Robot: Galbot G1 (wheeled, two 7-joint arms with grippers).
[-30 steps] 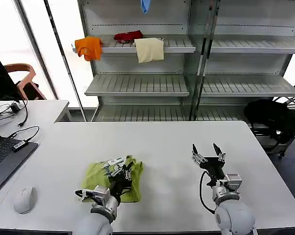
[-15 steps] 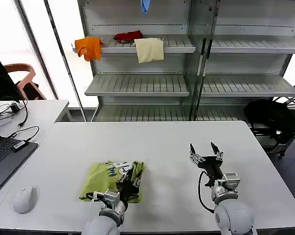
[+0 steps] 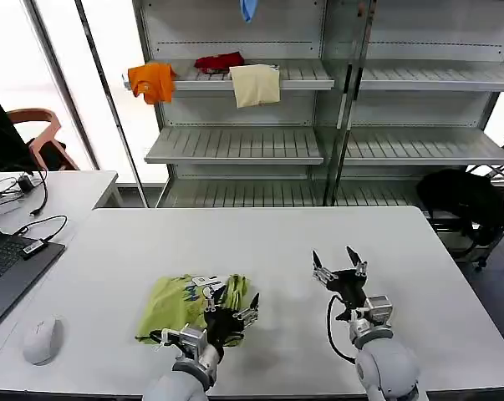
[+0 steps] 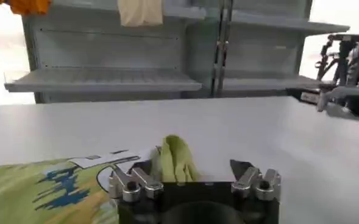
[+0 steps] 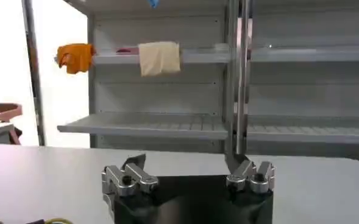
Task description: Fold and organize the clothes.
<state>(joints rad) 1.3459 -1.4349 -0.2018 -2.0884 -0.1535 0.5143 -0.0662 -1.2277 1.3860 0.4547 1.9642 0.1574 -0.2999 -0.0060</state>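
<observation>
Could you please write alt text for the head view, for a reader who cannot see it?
A crumpled lime T-shirt lies on the near left of a white table, with the robot's open left gripper at its right edge. The open right gripper is raised over bare table to the right; orange, red and cream garments sit on shelves behind.

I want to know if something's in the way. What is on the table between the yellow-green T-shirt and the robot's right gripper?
Nothing: in the head view, only bare white table separates the crumpled lime yellow-green cotton T-shirt from the open right gripper.
</observation>
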